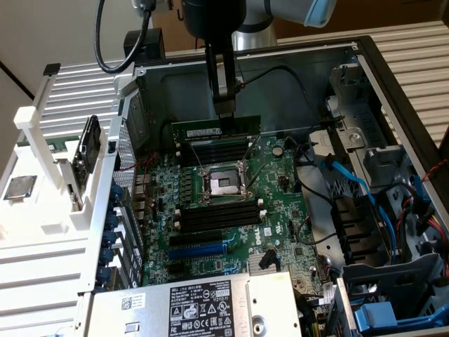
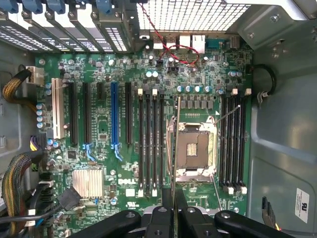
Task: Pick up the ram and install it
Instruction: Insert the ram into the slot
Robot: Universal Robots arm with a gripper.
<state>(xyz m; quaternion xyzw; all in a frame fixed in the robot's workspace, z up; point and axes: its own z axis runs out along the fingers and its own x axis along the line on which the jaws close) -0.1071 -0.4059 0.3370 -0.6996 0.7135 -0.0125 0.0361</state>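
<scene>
Exterior view: the arm reaches down from above into an open computer case (image 1: 365, 77) that lies on its side, and the end effector (image 1: 226, 112) has its two dark fingers closed on the top edge of the ram (image 1: 203, 129). The ram is a long green stick, held level with its long edge upward. It hangs just over the bank of black memory slots (image 1: 210, 151) nearest the case's far wall, running the same way as those slots. Whether its lower edge touches a slot cannot be told from here. Just beyond that bank, towards the camera, sits the open processor socket (image 1: 221, 184) on the green motherboard (image 1: 280, 232), and past the socket lies a second bank of black slots (image 1: 217, 216). A silver power supply with a white label (image 1: 203, 305) fills the near edge, blue cables (image 1: 351, 179) run at the exterior view's right, and a white rack (image 1: 42, 175) stands outside the case at the exterior view's left. In the wrist view the end effector (image 2: 174, 213) pinches the ram (image 2: 176, 148), seen edge-on as a thin line parallel to the slots (image 2: 151, 144) and crossing one side of the socket (image 2: 198, 148).
</scene>
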